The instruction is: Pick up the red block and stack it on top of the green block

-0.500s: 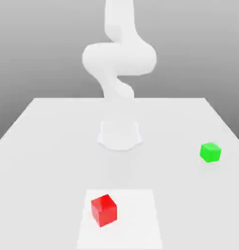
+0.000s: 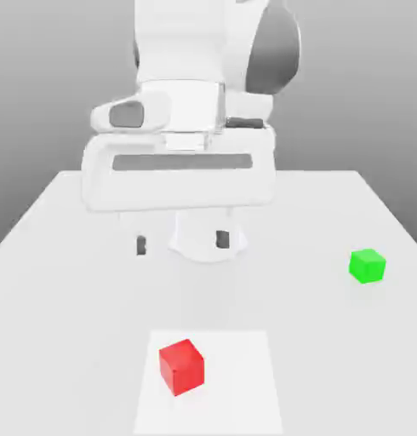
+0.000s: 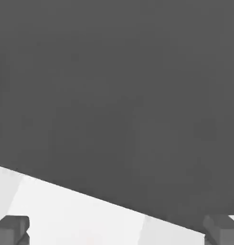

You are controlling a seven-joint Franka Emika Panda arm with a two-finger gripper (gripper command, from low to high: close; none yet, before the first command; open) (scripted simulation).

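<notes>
1. The arm point(image 2: 208, 51) is smooth glossy white, built of rounded, bulging segments.
2. A dark grey domed cap point(image 2: 276, 55) covers one side of the upper joint.
3. The hand point(image 2: 179, 174) is a wide white block with a long grey recessed strip across its front.
4. A grey oval inset sits on the housing above it.
5. The fingertips point(image 2: 141, 245) are small dark grey pads.
6. The base point(image 2: 208, 238) is a round white pedestal.
</notes>
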